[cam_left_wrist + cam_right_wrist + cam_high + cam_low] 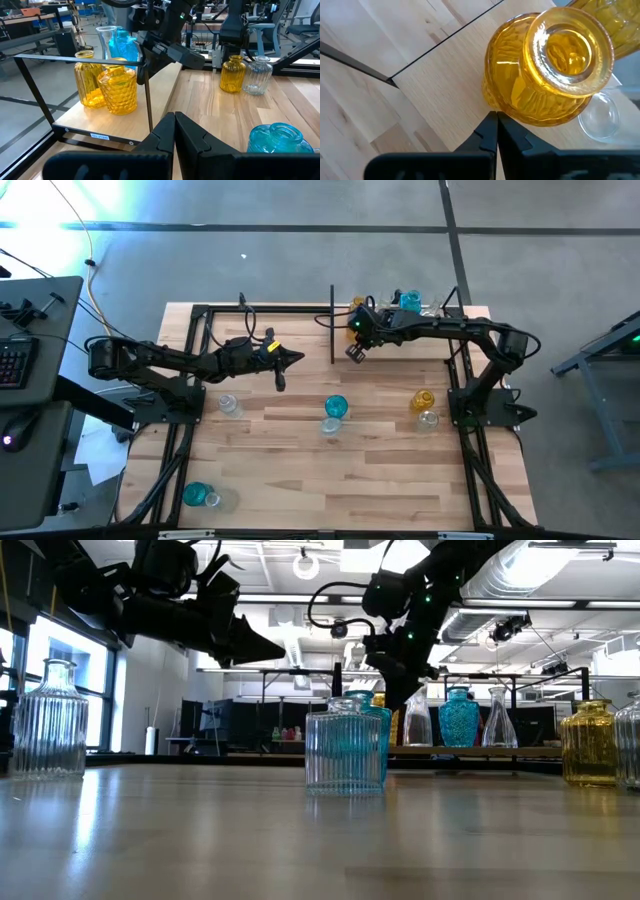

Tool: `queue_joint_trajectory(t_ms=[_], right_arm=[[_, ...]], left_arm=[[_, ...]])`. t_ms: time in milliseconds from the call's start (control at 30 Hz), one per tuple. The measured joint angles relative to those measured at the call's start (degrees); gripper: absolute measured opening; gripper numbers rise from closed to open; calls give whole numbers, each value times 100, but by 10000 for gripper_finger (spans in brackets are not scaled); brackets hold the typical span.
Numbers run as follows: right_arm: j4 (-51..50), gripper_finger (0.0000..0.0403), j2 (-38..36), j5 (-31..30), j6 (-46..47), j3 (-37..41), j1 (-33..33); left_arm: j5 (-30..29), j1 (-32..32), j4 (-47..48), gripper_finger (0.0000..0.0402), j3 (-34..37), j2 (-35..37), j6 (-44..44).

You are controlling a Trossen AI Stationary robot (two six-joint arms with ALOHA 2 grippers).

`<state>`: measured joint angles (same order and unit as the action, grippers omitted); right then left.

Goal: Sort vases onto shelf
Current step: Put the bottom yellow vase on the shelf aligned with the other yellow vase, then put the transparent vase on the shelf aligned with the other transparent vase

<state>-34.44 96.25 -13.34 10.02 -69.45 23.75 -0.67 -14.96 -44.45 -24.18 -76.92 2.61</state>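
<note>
- Nearest the front edge of the pale plank counter [350, 470], at about 7 o'clock, a teal vase [196, 494] is standing just beside a small clear vase [214, 500].
- At mid-counter a ribbed clear vase [343, 750] is sitting in front of a faceted teal-blue vase [336, 407], the two touching or nearly so.
- Toward 4 o'clock, an amber vase [423, 399] with a fluted belly is standing just beside a ribbed clear glass vase [428, 419].
- Toward 9 o'clock, a lone ribbed clear vase [229, 405] is resting beside the left arm.
- The left gripper [297, 359] is hovering above the counter with its dark fingers pressed together, holding nothing.
- The right gripper [497, 120] is hanging over the shelf's near end, its fingers closed to a point and empty, just beside a dimpled amber vase [547, 70].
- Farthest, at 12 o'clock, the shelf [105, 127], a smooth light-wood board in a thin black metal frame, is carrying two amber vases, a textured teal vase [459, 717] and slender clear flasks [498, 720].
</note>
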Motion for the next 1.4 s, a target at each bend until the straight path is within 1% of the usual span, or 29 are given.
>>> queue_joint_trajectory(t_ms=[1133, 1267, 1400], right_arm=[[96, 0, -14, -182, 0, 0, 26], [43, 0, -83, -181, 0, 0, -17], [-172, 0, -315, -175, 0, 0, -145]], left_arm=[[0, 0, 6, 0, 0, 2, 0], [0, -1, 6, 0, 0, 2, 0], [0, -2, 11, 0, 0, 0, 0]])
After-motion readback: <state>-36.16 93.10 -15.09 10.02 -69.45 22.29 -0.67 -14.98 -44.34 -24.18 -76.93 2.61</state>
